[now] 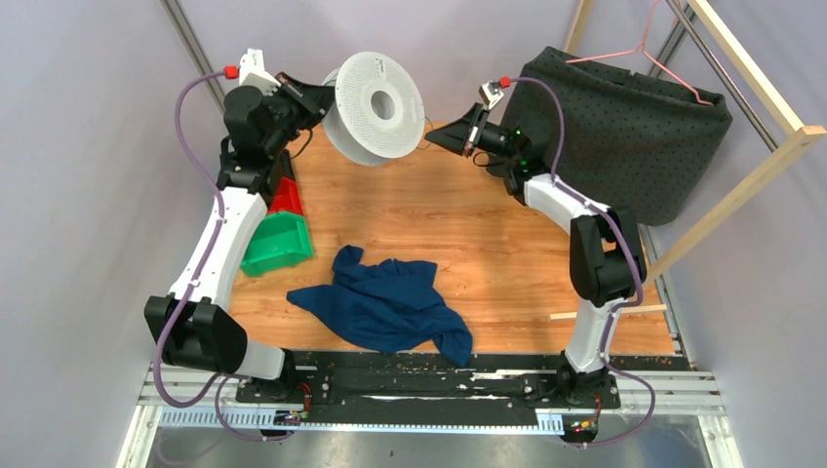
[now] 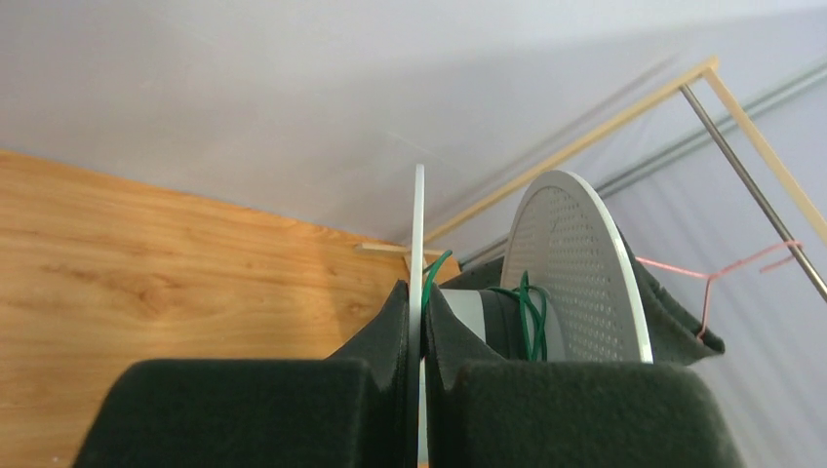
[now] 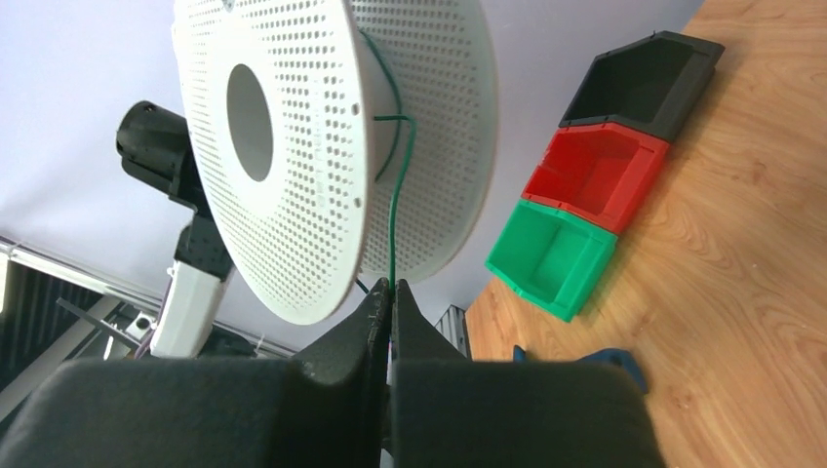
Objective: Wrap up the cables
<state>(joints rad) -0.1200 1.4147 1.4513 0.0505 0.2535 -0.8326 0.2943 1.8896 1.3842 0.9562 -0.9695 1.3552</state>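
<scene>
A white perforated spool (image 1: 378, 105) hangs in the air at the back centre. My left gripper (image 1: 320, 97) is shut on the rim of one spool flange (image 2: 419, 244); the other flange (image 2: 575, 273) stands to its right. A thin green cable (image 2: 527, 317) is wound loosely on the core. It runs down from the spool (image 3: 332, 146) as a taut cable (image 3: 394, 224) into my right gripper (image 3: 390, 292), which is shut on it. In the top view my right gripper (image 1: 436, 139) sits just right of the spool.
A crumpled blue cloth (image 1: 385, 302) lies on the wooden table (image 1: 507, 244) at front centre. Green (image 1: 280, 244) and red (image 1: 285, 198) bins stand at the left; a black bin (image 3: 649, 83) lies beyond them. A dark cloth hangs on a pink hanger (image 1: 644, 49) back right.
</scene>
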